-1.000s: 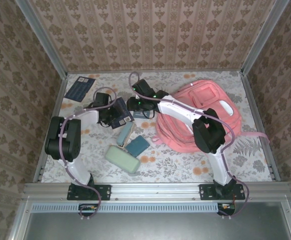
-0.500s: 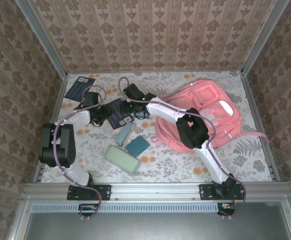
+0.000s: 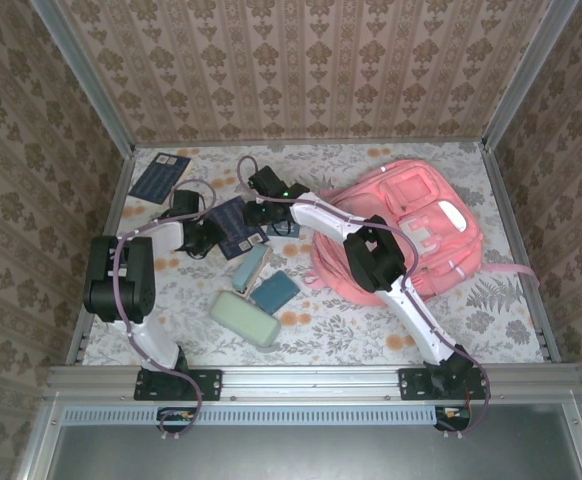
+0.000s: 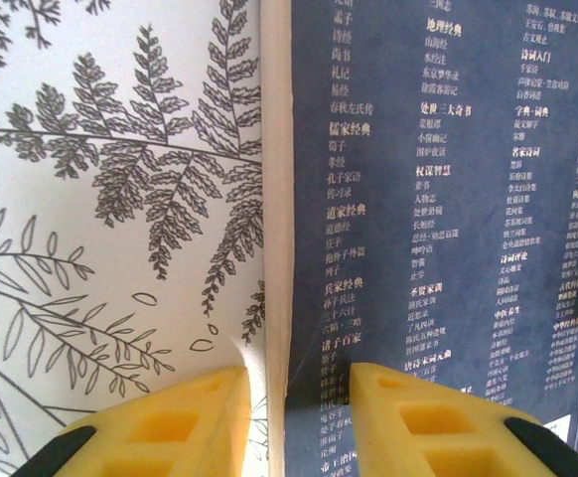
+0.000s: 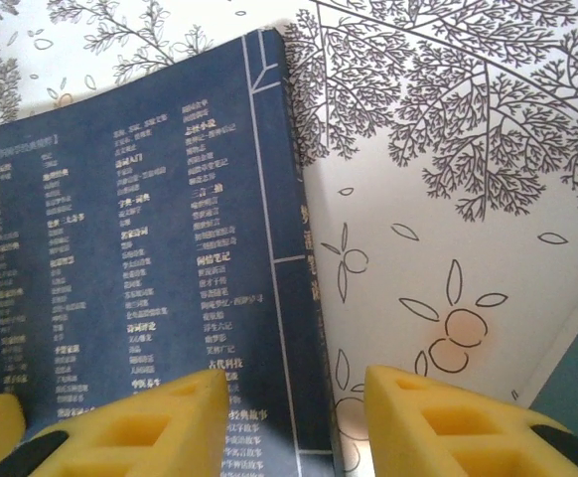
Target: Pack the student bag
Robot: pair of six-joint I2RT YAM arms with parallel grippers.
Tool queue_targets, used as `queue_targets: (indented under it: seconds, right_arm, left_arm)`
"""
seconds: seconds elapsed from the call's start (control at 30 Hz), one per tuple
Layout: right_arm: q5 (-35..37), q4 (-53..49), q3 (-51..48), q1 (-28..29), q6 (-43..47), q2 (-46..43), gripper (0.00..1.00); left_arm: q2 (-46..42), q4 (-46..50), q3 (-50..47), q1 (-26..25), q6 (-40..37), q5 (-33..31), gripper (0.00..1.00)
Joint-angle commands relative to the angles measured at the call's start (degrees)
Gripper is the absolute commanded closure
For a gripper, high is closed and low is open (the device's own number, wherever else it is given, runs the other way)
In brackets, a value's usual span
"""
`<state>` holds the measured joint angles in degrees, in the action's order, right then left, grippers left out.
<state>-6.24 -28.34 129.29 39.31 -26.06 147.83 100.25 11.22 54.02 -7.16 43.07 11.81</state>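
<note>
Two risks noted. First: squeezing the dark blue book from opposite sides, left gripper at nine o'clock astride the page edge, right gripper at three astride the spine, both parted and clamping nothing; likely to buckle the cover or fan the pages. Second: hauling it to the student bag, lying at three o'clock, opening not discernible. Bare tablecloth at twelve; pencil case crowding six.

Book at the left gripper: matt dark-blue paper cover, cream paper page edge. Fingers: yellow matt plastic, moulded with hollows. Table covering beside them: smooth, matt, printed; student bag, well off to that gripper's right: pink cloth.
</note>
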Motion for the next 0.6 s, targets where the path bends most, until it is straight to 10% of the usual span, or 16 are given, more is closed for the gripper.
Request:
queue_targets:
  seconds: [0.0,0.23,0.57]
  right_arm:
    - [-2.9,-4.6,1.9,-0.3,0.7,2.8,0.59]
    - [-13.8,-5.3,2.9,0.2,-1.6,3.6,0.6]
    - [6.5,-15.9,4.5,1.5,-0.9,3.1,0.58]
  left_arm:
    - [2.8,-0.5,-1.3,-0.1,-0.6,0.9,0.71]
    - [3.7,-1.4,-1.6,-0.2,-0.7,1.7,0.81]
    - [3.5,-1.3,-2.4,-0.1,-1.5,1.3,0.8]
